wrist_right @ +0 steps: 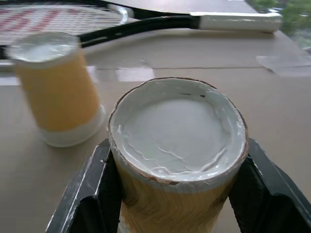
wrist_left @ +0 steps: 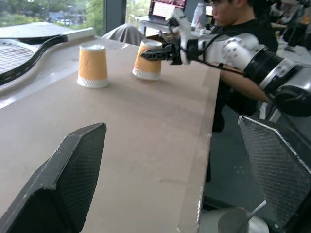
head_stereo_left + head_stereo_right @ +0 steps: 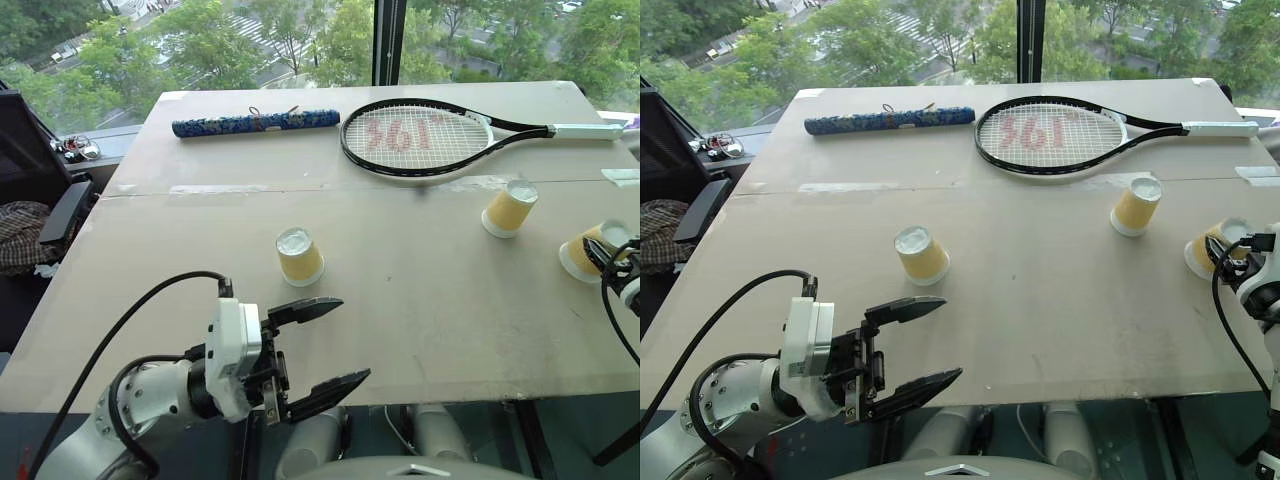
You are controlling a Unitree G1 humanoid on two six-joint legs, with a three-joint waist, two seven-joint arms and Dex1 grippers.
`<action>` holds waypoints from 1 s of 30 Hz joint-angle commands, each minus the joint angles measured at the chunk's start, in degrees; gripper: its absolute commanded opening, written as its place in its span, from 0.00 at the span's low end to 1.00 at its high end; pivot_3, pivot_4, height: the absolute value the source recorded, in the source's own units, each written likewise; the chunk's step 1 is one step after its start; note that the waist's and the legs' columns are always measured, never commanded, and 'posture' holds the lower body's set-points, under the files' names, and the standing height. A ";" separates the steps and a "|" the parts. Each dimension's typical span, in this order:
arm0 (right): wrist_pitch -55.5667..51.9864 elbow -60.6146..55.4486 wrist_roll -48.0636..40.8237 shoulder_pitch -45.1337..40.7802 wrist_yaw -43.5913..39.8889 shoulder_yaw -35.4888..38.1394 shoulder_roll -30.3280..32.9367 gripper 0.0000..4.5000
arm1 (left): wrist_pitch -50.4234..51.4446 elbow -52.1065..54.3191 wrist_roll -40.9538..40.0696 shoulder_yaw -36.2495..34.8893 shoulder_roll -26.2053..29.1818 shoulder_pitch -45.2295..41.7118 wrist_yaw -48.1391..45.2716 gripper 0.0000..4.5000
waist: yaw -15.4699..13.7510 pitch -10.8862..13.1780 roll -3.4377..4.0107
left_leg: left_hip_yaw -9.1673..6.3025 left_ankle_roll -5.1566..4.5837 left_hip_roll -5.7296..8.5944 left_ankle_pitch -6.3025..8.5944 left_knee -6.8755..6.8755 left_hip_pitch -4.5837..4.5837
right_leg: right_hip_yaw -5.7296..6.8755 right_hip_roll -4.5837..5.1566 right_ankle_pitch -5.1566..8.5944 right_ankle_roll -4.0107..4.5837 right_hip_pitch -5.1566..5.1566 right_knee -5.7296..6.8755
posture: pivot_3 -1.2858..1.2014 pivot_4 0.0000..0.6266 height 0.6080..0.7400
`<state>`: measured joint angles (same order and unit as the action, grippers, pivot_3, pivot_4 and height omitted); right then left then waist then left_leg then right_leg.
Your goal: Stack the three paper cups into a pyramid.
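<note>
Right cup (image 1: 177, 155): upside down near the table's right edge, white base up, tipped off upright with its base leaning toward the near side; the long axis runs from the rim on the board up to the base.
Right gripper (image 1: 177, 194): clamped on the right cup, one black finger (image 1: 85, 199) pressed on each side of the yellow wall, just under the base.
Middle cup (image 3: 510, 208): upside down too, base up, leaning a touch; it stands near the right cup but apart from it, just in front of the racket (image 3: 420, 138).
Left cup (image 3: 299, 256): inverted, base up, alone near the table's middle, well apart from the other two.
Left gripper (image 3: 325, 348): fingers spread wide with nothing between them, over the table's near edge; the left cup sits beyond them, not touching.
Table (image 3: 420, 330): pale board, with a blue patterned roll (image 3: 255, 122) lying along the far side, left of the racket.
Hidden: the right cup's rim and lower wall are cut off behind the fingers in the right wrist view; in the eye views the gripper covers part of it at the picture's edge.
Person (image 2: 243, 29): seated past the table's end, partly blocked by the right arm.
</note>
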<state>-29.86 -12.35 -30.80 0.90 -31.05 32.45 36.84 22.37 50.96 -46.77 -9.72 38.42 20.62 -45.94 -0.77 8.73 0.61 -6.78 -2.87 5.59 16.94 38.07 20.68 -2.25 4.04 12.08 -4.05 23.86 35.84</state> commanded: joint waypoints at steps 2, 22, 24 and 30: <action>-1.69 -12.17 -9.18 2.16 -11.55 -2.01 3.98 0.47 | -2.87 -9.54 1.56 -1.91 0.21 -4.46 -3.41 1.00 | -0.02 0.00 0.00 | -0.09 -0.19 -0.05 0.11 0.01 -0.01 | 0.09 -0.03 0.00 -0.01 -0.03 0.01 | 0.52 0.24 1.00; 6.56 -0.96 11.69 -20.61 -8.85 -36.54 -6.20 0.47 | -7.24 -12.94 -0.59 -14.22 -2.35 7.70 -10.95 1.00 | 0.07 0.32 -0.60 | -0.17 0.08 0.00 0.04 -0.03 0.21 | 0.33 0.02 -0.01 0.01 0.24 -0.04 | 0.52 0.24 1.00; 6.80 0.51 12.66 -21.27 -9.08 -37.37 -6.57 0.47 | -7.36 -13.04 -0.58 -14.62 -2.51 8.11 -11.04 1.00 | 0.14 0.33 -0.59 | -0.15 0.09 0.00 0.04 -0.03 0.20 | 0.29 0.01 -0.01 0.01 0.25 -0.04 | 0.52 0.24 1.00; 8.90 4.46 14.32 -20.69 -10.25 -37.98 -6.91 0.84 | -7.11 -13.83 -0.97 -15.56 -3.03 7.68 -9.53 1.00 | 0.03 0.33 -0.59 | -0.15 0.09 0.00 0.05 -0.04 0.21 | 0.29 0.01 -0.01 0.01 0.27 -0.04 | 0.52 0.24 1.00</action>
<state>-23.35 -7.53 -16.89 -19.65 -40.77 -6.28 29.99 15.93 35.91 -46.36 -23.59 35.71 28.28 -56.09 -0.75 9.06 0.02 -6.93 -2.78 5.59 16.99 38.02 20.90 -1.96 4.05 12.07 -4.05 24.13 35.80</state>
